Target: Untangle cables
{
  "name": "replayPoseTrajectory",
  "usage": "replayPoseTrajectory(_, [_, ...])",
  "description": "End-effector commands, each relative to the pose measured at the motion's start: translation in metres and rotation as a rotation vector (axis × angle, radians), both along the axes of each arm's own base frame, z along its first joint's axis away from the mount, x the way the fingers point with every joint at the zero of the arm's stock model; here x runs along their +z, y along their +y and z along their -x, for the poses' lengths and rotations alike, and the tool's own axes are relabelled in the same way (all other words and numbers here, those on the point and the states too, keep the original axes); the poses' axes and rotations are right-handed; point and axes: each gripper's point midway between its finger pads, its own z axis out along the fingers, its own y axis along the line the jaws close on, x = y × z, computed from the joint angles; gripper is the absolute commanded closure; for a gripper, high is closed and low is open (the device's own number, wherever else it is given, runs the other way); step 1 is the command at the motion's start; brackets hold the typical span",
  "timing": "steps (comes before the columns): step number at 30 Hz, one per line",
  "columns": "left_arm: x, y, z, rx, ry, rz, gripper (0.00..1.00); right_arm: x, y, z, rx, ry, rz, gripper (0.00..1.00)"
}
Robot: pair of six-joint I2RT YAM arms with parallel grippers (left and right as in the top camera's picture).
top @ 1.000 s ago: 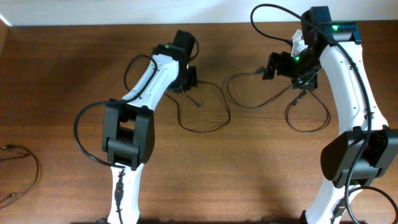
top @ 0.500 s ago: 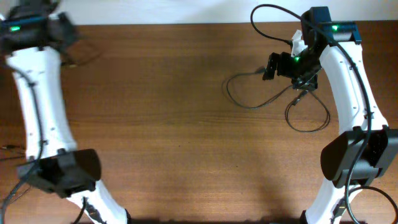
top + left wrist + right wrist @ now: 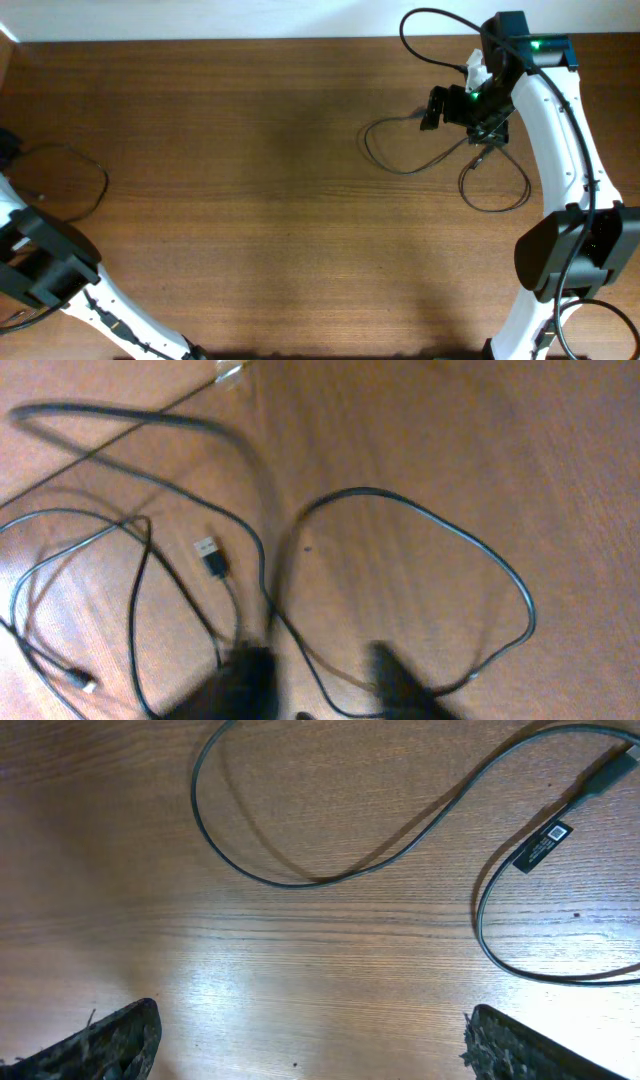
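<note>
ok so nearest thing first: the left gripper (image 3: pixel 318 660) is over the near-left edge of the table (image 3: pixel 250 230) and its jaws are about halfway apart. as far as i can tell through the motion blur it has nothing pinched. right under it a freed cable (image 3: pixel 400 500) lies in one loose open loop. beside it are a few other cords (image 3: pixel 60 512) and a loose usb plug (image 3: pixel 207 552), so this looks like the drop-off spot. that's the big change: a second ago this arm was mid-table over that same loop, half a second ago it was swinging out to the far-left corner, and now the middle of the table is bare and the loop shows up at the left edge (image 3: pixel 104 180). i read that as one cord pulled out and just let go. further back on the right, the remaining cables (image 3: pixel 400 171) sit where they were, a curve plus a smaller loop. i can't tell whether they cross. the right gripper (image 3: pixel 312 1010) hasn't budged, hanging over them wide open and empty, with a label tag (image 3: pixel 545 835) showing on the cord below.
</note>
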Motion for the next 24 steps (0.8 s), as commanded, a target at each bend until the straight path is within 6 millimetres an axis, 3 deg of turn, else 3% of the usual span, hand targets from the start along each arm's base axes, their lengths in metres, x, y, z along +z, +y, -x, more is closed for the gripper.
replayPoseTrajectory(1, [-0.004, 0.004, 0.011, 0.016, 0.026, 0.013, 0.01, 0.008, 0.001, 0.003, 0.015, -0.024, 0.009, 0.02])
replayPoseTrajectory(5, [0.01, -0.003, 0.01, -0.004, 0.01, 0.029, 0.01, 0.008, 0.001, 0.003, 0.016, -0.024, 0.009, 0.02])
replayPoseTrajectory(7, [0.039, -0.024, -0.032, -0.286, -0.163, 0.085, 0.0, 0.008, 0.001, 0.003, 0.015, -0.023, 0.009, 0.02])
replayPoseTrajectory(9, [0.064, -0.046, -0.061, -0.478, -0.325, 0.126, 0.0, 0.008, 0.001, 0.003, 0.015, -0.022, 0.009, 0.02])
replayPoseTrajectory(11, [0.102, -0.074, -0.08, -0.661, -0.473, 0.141, 0.1, 0.008, 0.001, 0.004, 0.016, -0.021, 0.01, 0.02])
replayPoseTrajectory(13, [0.142, -0.098, -0.077, -0.705, -0.507, 0.102, 0.13, 0.008, 0.001, 0.003, 0.016, -0.024, 0.009, 0.02])
replayPoseTrajectory(15, [0.184, -0.138, -0.074, -0.786, -0.536, 0.056, 0.13, 0.009, 0.001, 0.002, 0.015, -0.03, 0.009, 0.02])
replayPoseTrajectory(16, [0.204, -0.175, -0.076, -0.857, -0.554, 0.044, 0.12, 0.009, 0.001, 0.001, 0.016, -0.034, 0.009, 0.02])
replayPoseTrajectory(19, [0.205, -0.26, -0.096, -1.027, -0.541, 0.112, 0.1, 0.009, 0.001, 0.001, 0.014, -0.034, 0.009, 0.02])
replayPoseTrajectory(21, [0.186, -0.319, -0.113, -1.146, -0.503, 0.19, 0.09, 0.009, -0.001, 0.0, 0.01, -0.035, 0.01, 0.02])
replayPoseTrajectory(24, [0.146, -0.401, -0.127, -1.297, -0.416, 0.311, 0.09, 0.008, -0.025, -0.003, -0.045, -0.033, 0.034, 0.02])
